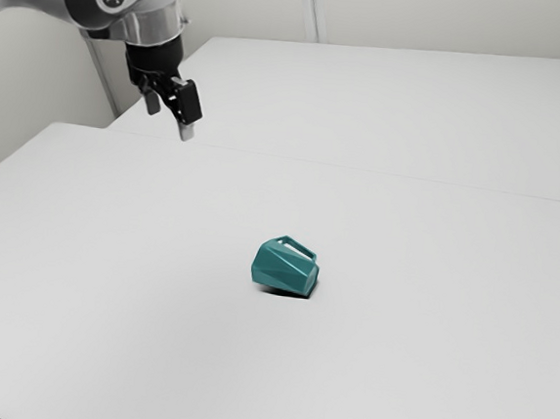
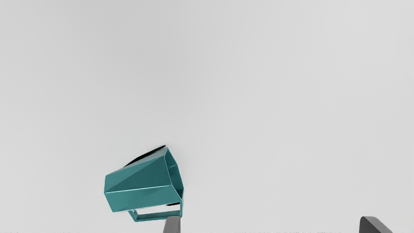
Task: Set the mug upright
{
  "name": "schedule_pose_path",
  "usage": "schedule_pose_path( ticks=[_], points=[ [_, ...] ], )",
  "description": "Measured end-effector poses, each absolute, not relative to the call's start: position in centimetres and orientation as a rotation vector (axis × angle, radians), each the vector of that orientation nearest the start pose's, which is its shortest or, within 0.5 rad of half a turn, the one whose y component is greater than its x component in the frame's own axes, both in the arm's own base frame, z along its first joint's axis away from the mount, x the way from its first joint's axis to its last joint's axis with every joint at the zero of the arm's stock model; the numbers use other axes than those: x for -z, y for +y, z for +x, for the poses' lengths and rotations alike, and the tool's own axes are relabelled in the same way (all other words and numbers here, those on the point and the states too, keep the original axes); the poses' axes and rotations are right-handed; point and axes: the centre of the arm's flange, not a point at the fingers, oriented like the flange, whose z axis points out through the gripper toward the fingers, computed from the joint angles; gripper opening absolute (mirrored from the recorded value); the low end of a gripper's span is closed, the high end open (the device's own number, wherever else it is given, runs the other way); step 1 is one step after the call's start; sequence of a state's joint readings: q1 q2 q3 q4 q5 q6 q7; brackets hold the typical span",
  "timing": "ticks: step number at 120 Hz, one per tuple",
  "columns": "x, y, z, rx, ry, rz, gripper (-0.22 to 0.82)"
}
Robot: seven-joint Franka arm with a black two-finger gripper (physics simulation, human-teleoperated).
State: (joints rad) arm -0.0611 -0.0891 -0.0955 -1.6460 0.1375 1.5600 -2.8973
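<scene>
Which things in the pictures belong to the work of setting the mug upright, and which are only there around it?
For the job:
- mug, lying on its side
- end effector, open, away from the mug
- table, under the mug

Only around it:
- white surface behind the table
- pale wall at the back

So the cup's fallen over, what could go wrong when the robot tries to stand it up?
The end effector might knock the mug if it went straight down: in the wrist view, one finger overlaps the handle. The mug lies on its side, so it might slip while being turned. Its sides slant, so a grip there could slide.
</scene>
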Motion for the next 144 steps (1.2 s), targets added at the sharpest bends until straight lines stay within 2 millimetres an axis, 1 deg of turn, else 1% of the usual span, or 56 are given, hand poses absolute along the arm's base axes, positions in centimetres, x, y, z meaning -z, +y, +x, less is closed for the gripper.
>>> schedule_pose_path(
  ticks=[11,20,28,36,40,52,56,65,77,95,102,111,118,124,136,144],
  points=[
    [-63.6,-6.2,52.1,-0.226,3.068,0.598,0.60],
    [-63.7,-6.0,51.7,-0.227,3.056,0.590,0.60],
    [-63.0,-5.9,51.4,-0.227,3.060,0.592,0.60],
    [-61.6,-6.3,51.3,-0.195,3.073,0.603,0.60],
    [-60.6,-6.1,51.3,-0.137,3.086,0.585,0.61],
    [-57.3,-3.3,51.8,0.141,3.123,0.422,0.60],
    [-56.3,-2.7,51.9,0.227,3.125,0.372,0.60],
    [-53.5,-1.4,52.3,0.397,3.136,0.263,0.60],
    [-49.9,0.0,53.7,0.571,3.134,0.135,0.60],
    [-44.3,1.4,55.7,0.792,3.117,-0.047,0.60],
    [-42.5,1.6,56.3,0.850,3.111,-0.100,0.60],
    [-40.6,1.1,56.8,0.901,3.109,-0.135,0.60],
    [-38.1,0.8,57.4,0.958,3.113,-0.182,0.61],
    [-36.5,0.7,57.8,0.997,3.109,-0.223,0.60],
    [-34.1,0.7,58.5,1.074,3.085,-0.308,0.60],
    [-33.2,0.4,58.9,1.116,3.058,-0.354,0.60]
  ],
)
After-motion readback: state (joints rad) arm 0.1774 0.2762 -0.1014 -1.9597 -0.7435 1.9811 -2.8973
